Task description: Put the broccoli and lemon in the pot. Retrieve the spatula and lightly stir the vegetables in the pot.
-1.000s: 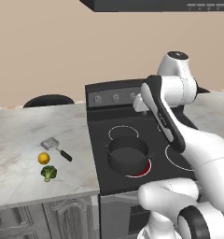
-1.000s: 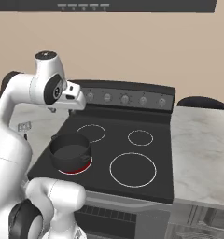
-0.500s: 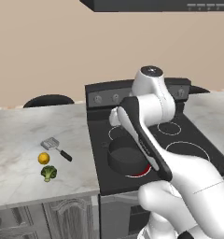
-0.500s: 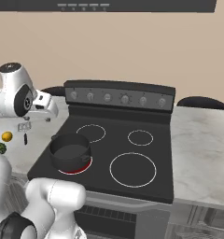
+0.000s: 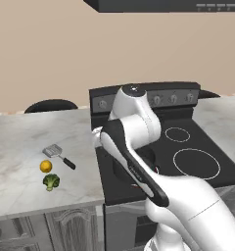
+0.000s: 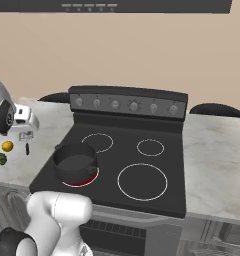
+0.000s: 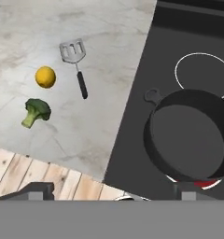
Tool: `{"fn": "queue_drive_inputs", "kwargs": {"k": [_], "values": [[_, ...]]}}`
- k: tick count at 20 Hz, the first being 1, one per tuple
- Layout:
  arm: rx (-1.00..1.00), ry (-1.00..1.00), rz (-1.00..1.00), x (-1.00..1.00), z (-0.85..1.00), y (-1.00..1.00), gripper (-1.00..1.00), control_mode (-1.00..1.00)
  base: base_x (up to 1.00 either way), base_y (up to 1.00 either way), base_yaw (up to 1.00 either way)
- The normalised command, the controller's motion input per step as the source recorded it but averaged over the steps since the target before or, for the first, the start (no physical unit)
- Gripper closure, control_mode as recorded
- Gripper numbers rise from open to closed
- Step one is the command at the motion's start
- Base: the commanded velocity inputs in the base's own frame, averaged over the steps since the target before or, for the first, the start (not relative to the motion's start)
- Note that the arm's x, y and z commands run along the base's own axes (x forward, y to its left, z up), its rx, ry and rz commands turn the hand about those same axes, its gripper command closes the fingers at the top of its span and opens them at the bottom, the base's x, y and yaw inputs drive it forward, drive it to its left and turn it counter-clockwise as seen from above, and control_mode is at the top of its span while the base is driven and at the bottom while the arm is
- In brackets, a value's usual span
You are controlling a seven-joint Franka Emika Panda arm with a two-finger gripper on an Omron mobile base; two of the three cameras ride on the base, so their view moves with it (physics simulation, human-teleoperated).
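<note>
Lemon (image 7: 45,77) just beside spatula (image 7: 75,63); broccoli (image 7: 36,111) near

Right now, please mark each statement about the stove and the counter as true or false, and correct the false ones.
1. The pot is empty. True.
2. The lemon lies inside the pot. False: it lies on the marble counter, beside the broccoli.
3. The spatula lies on the counter near the lemon. True.
4. The gripper's jaws are shut on the spatula. False: they are open and hold nothing.
5. The pot sits on a red glowing burner. True.
</note>
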Motion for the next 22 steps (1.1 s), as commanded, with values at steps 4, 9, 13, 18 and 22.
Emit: {"fn": "queue_drive_inputs", "kwargs": {"k": [4, 9, 13, 18, 22], "values": [[0.0, 0.0, 0.25, 0.0, -0.14, 0.71, -1.0, -1.0, 0.0, 0.0, 0.0], [0.0, 0.0, 0.4, 0.03, -0.19, 0.69, -1.0, -1.0, 0.0, 0.0, 0.0], [0.0, 0.01, 0.37, 0.1, -0.19, 0.67, -1.0, -1.0, 0.0, 0.0, 0.0], [0.0, 0.01, 0.19, 0.2, -0.23, 0.73, -1.0, -1.0, 0.0, 0.0, 0.0], [-0.04, 0.02, 0.05, 0.18, -0.22, 0.6, -1.0, -1.0, 0.0, 0.0, 0.0]]}}
